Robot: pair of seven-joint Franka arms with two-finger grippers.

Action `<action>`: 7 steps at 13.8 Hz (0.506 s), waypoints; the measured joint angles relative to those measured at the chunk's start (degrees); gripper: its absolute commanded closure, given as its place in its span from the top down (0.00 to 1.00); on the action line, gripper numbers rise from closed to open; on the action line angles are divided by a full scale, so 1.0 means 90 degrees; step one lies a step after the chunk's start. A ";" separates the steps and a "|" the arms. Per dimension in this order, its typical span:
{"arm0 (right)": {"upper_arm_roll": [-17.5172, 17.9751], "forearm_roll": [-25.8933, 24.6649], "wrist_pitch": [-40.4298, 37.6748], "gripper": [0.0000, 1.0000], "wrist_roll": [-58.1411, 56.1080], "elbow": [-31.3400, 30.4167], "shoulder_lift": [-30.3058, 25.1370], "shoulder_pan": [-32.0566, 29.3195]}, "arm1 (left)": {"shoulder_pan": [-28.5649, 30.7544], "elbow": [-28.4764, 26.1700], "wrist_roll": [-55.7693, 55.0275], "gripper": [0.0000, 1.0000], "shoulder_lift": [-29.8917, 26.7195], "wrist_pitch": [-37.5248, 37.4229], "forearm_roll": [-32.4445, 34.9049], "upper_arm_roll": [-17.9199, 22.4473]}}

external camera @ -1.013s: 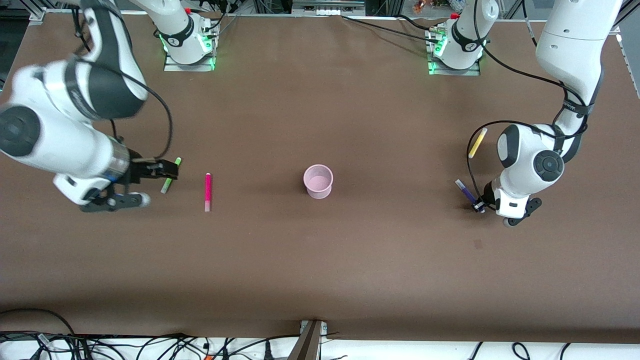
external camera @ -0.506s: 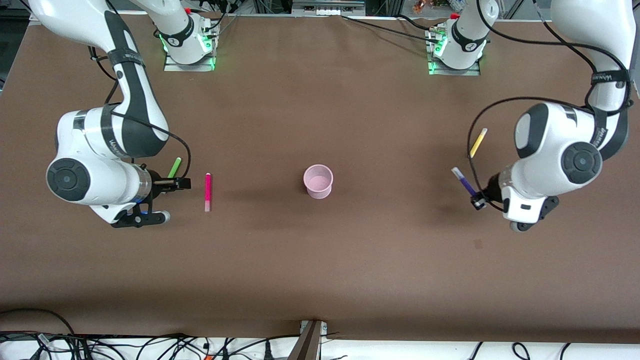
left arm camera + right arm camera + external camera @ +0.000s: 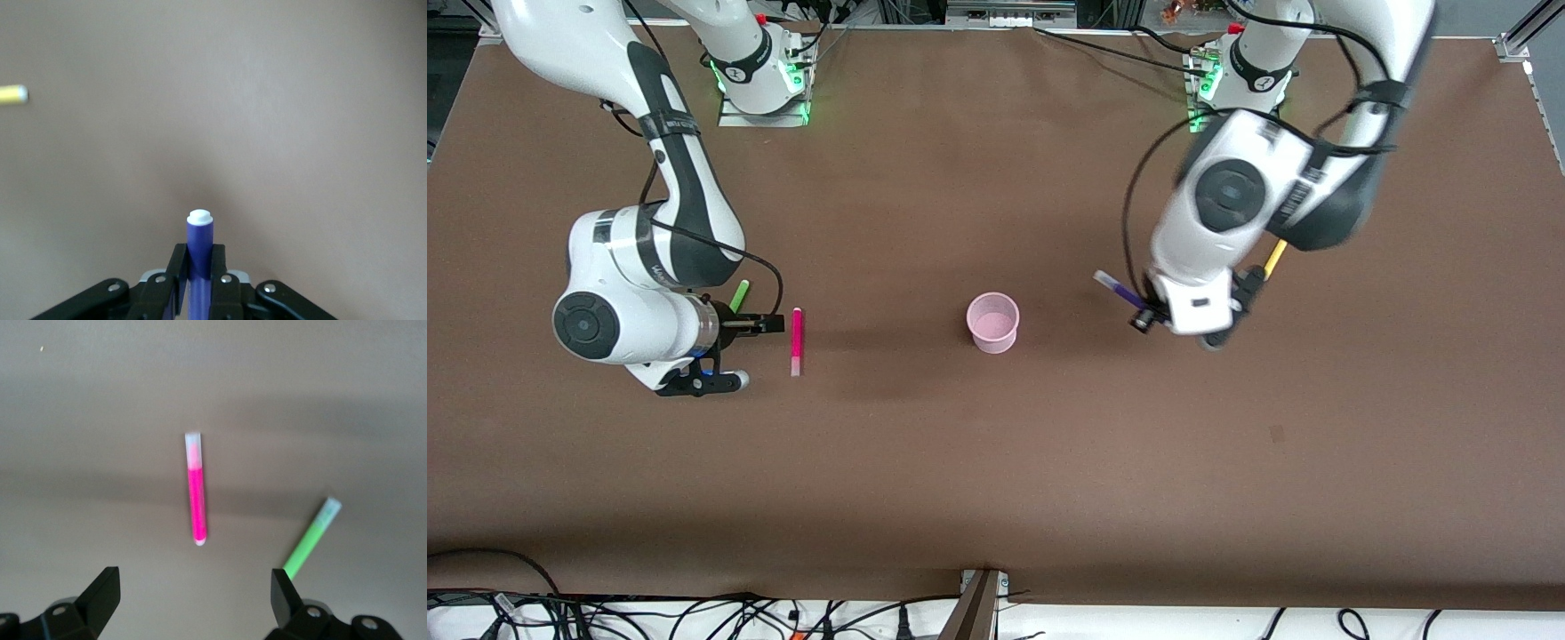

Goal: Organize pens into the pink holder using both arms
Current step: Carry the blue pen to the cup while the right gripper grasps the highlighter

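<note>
The pink holder (image 3: pixel 992 322) stands upright mid-table. My left gripper (image 3: pixel 1141 318) is shut on the purple pen (image 3: pixel 1116 289) and holds it above the table, beside the holder toward the left arm's end; in the left wrist view the purple pen (image 3: pixel 199 243) stands between the jaws of my left gripper (image 3: pixel 199 267). The yellow pen (image 3: pixel 1274 258) lies partly hidden under the left arm; its tip (image 3: pixel 12 95) shows in the left wrist view. My right gripper (image 3: pixel 751 324) is open and empty, well above the magenta pen (image 3: pixel 796 340) and the green pen (image 3: pixel 739 295). In the right wrist view my right gripper (image 3: pixel 195 588) faces the magenta pen (image 3: pixel 195 490), with the green pen (image 3: pixel 310 540) beside one finger.
The brown table (image 3: pixel 996 462) is bare nearer the front camera. The arm bases (image 3: pixel 763 80) stand along the table's edge farthest from the front camera. Cables hang off the table's near edge (image 3: pixel 694 613).
My left gripper has lifted the purple pen and carried it from the left arm's end of the table toward the holder. My right gripper has shifted from the green pen toward the magenta pen.
</note>
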 measured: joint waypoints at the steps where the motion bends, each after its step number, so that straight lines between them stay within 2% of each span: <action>1: 0.0023 0.0001 0.0393 1.00 0.0000 -0.0312 -0.0064 0.0002 | -0.0277 0.0000 -0.0583 0.00 0.0003 0.0101 0.0178 0.0001; 4: 0.0138 0.0001 0.1385 0.98 0.0000 -0.1125 -0.0189 0.0022 | -0.0967 0.0141 -0.2567 0.00 0.0141 0.0288 0.1202 0.0007; 7: 0.0154 0.0002 0.1547 0.94 0.0000 -0.1416 -0.0187 0.0027 | -0.1459 0.0548 -0.3568 0.00 0.0501 0.0276 0.2273 0.0035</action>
